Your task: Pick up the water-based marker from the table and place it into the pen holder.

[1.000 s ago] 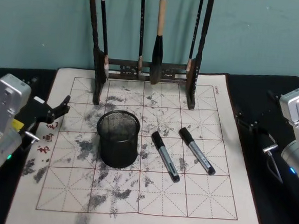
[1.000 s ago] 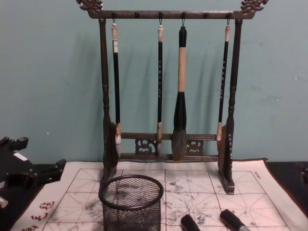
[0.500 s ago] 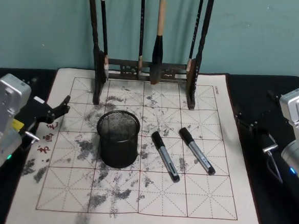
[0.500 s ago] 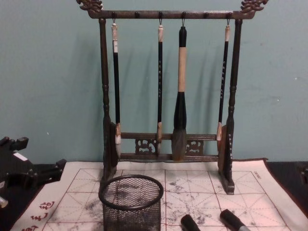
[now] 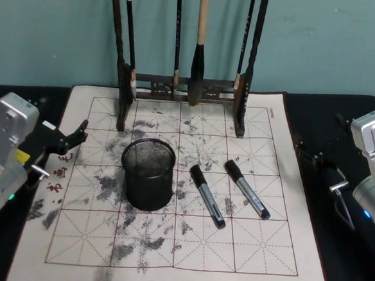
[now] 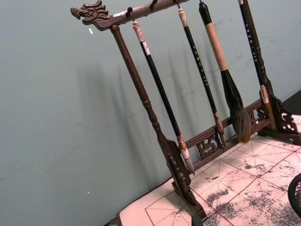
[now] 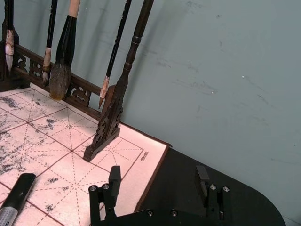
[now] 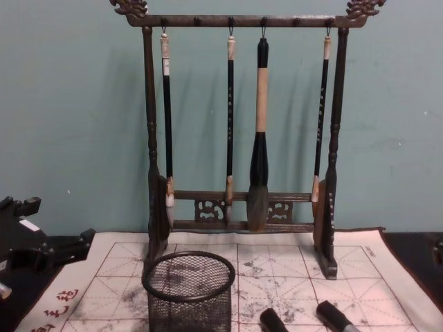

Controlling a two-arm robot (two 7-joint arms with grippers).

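Two black-capped grey markers lie on the ink-stained grid cloth (image 5: 265,250): one (image 5: 207,196) just right of the pen holder, the other (image 5: 246,189) further right. Their caps (image 8: 273,321) (image 8: 336,317) show low in the chest view. The pen holder (image 5: 148,174) (image 8: 188,294), a black mesh cup, stands upright and empty on the cloth. My left gripper (image 5: 73,142) hovers open at the cloth's left edge, a hand's width from the holder. My right gripper (image 5: 317,144) (image 7: 157,176) hangs open over the dark table beyond the cloth's right edge, with one marker (image 7: 14,197) off to its side.
A tall dark wooden brush rack (image 5: 185,85) (image 8: 242,138) with several hanging brushes stands at the back of the cloth, against a teal wall. The near edge of the cloth holds only ink stains. Dark tabletop (image 5: 333,266) flanks the cloth on both sides.
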